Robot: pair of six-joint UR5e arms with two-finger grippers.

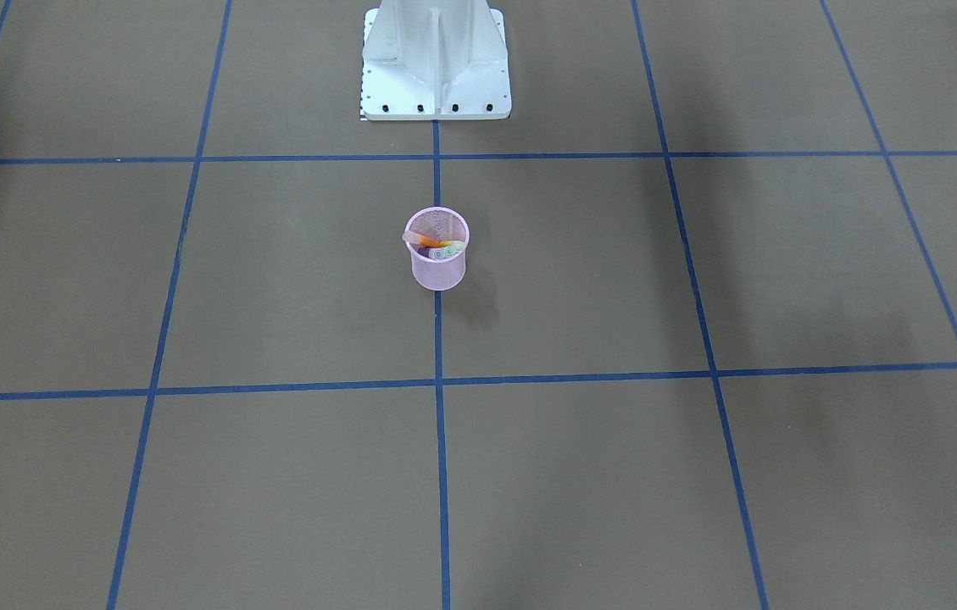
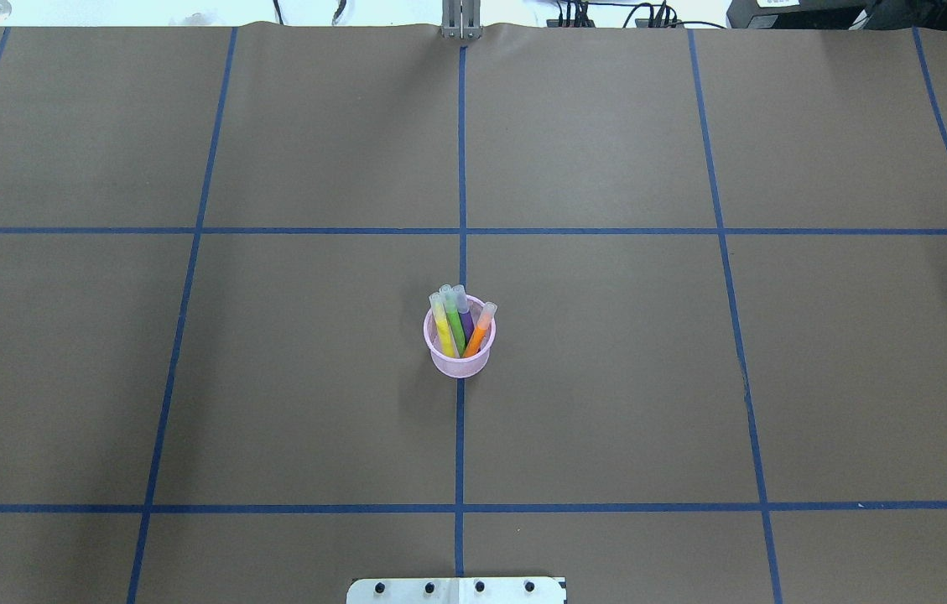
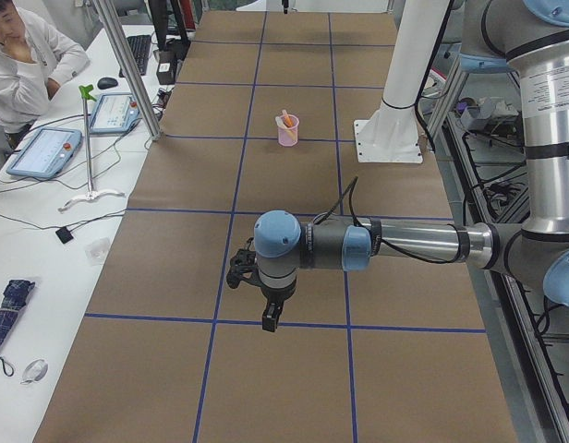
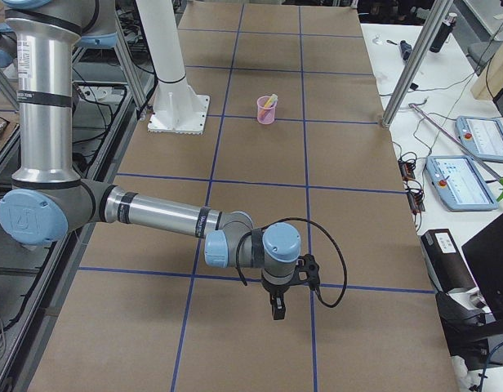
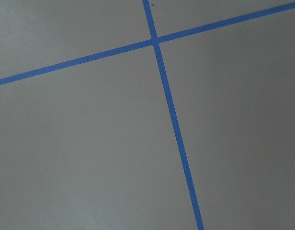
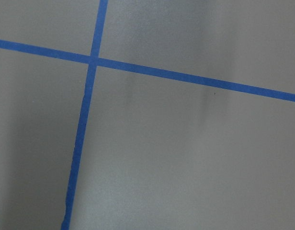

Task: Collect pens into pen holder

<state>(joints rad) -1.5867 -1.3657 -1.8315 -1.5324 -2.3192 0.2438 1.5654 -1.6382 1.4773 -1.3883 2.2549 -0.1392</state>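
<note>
The pink mesh pen holder (image 2: 459,363) stands upright at the table's middle on the blue centre line. Inside it lean the yellow pen (image 2: 442,331), the green pen (image 2: 454,323), the purple pen (image 2: 468,324) and the orange pen (image 2: 479,332), pale caps up. The holder also shows in the front view (image 1: 437,269). My left gripper (image 3: 270,321) hangs far from it over bare table, seen only in the left side view. My right gripper (image 4: 275,310) is likewise far off, seen in the right side view and at the top edge of the left side view. I cannot tell whether either is open or shut. Both wrist views show only brown table and blue tape.
The white robot base (image 1: 436,63) stands behind the holder. Blue tape lines grid the brown table. A seated operator (image 3: 26,55) and teach pendants (image 3: 42,152) are on a side bench. Metal posts (image 4: 411,65) stand at the table's edge.
</note>
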